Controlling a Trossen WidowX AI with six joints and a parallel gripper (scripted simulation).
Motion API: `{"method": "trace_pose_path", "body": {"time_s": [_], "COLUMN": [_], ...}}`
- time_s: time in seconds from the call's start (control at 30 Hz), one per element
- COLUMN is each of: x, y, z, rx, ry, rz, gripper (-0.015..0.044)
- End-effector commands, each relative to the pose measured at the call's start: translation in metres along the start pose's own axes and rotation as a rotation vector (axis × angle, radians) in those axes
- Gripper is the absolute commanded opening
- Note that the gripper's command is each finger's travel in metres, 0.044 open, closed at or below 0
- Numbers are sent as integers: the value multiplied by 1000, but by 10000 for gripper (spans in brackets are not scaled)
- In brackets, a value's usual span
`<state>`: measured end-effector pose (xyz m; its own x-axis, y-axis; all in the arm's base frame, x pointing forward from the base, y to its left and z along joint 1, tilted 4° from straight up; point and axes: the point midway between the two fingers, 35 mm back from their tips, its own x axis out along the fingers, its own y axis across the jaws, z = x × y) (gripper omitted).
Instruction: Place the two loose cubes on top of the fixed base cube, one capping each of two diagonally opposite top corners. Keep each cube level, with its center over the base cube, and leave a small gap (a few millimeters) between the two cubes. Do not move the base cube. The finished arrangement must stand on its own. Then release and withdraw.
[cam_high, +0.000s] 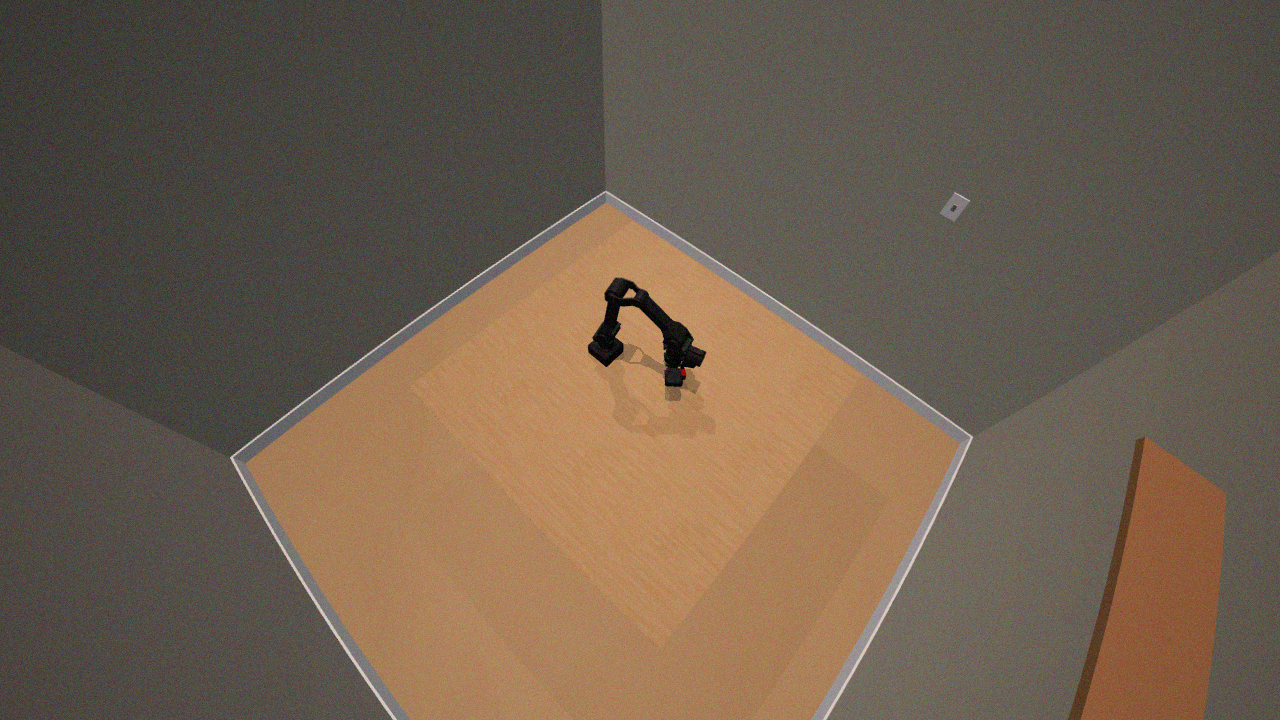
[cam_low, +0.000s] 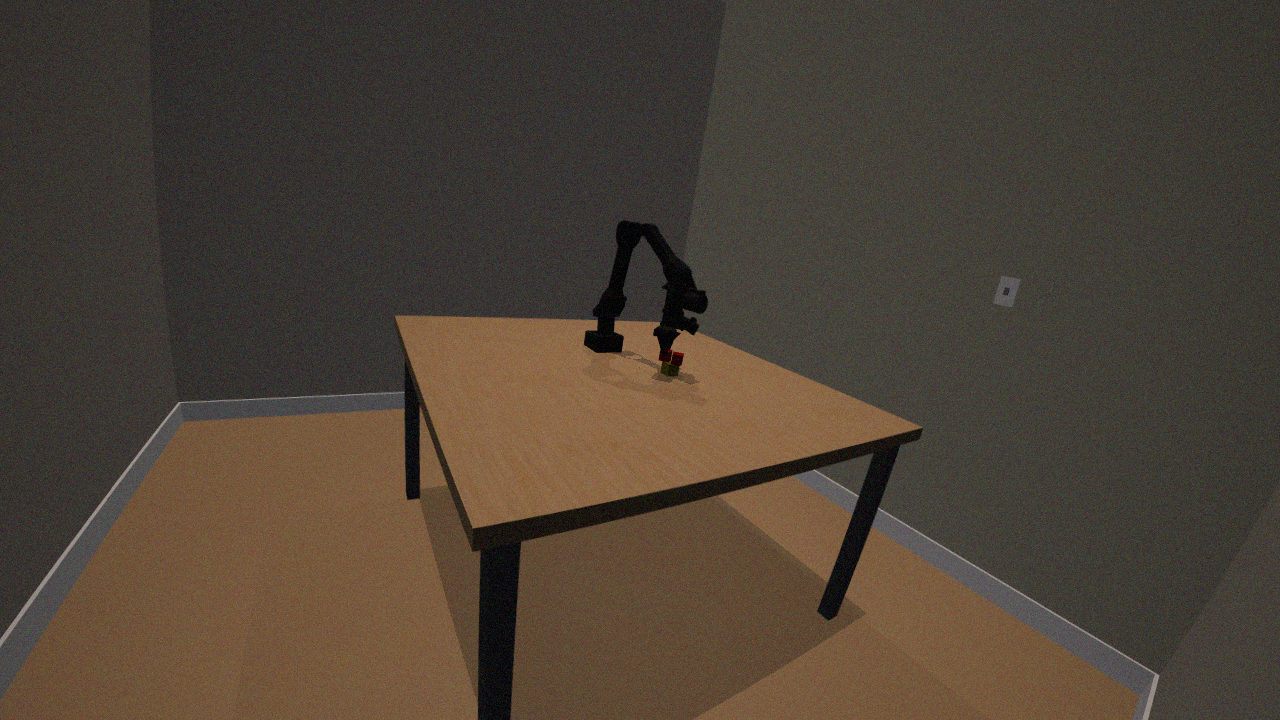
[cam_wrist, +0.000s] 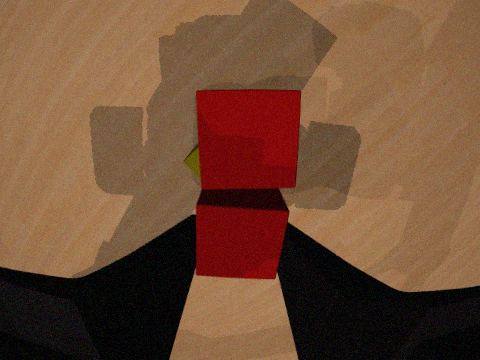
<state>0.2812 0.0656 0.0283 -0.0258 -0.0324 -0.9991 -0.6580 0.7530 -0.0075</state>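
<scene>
My gripper (cam_low: 665, 350) (cam_wrist: 238, 226) points down and is shut on a red cube (cam_low: 664, 356) (cam_wrist: 236, 241), one black finger on each side of it. The other red cube (cam_low: 677, 359) (cam_wrist: 248, 137) sits on the yellow-green base cube (cam_low: 669, 368) (cam_wrist: 192, 161), just beyond the held one in the wrist view. The two red cubes are very close; I cannot tell whether they touch. The held cube is at about the same height, over the base's arm side. Whether it rests on the base is hidden. Only one corner of the base shows in the wrist view.
The arm's black foot (cam_high: 605, 350) (cam_low: 603, 341) stands on the wooden table (cam_high: 581, 483) (cam_low: 572, 429), left of the cubes in the top and exterior views. Shadows of the arm and gripper fall around the stack. The walls stand well away from the stack.
</scene>
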Motion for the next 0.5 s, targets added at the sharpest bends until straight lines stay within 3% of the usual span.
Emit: {"method": "trace_pose_path", "body": {"time_s": [0.0,0.07,0.47], "x": [0,0,-13], "y": [0,0,0], "z": [1,1,0], "rx": [5,5,0], "ry": [-3,-3,0], "rz": [2,2,0], "gripper": [157,205,205]}}
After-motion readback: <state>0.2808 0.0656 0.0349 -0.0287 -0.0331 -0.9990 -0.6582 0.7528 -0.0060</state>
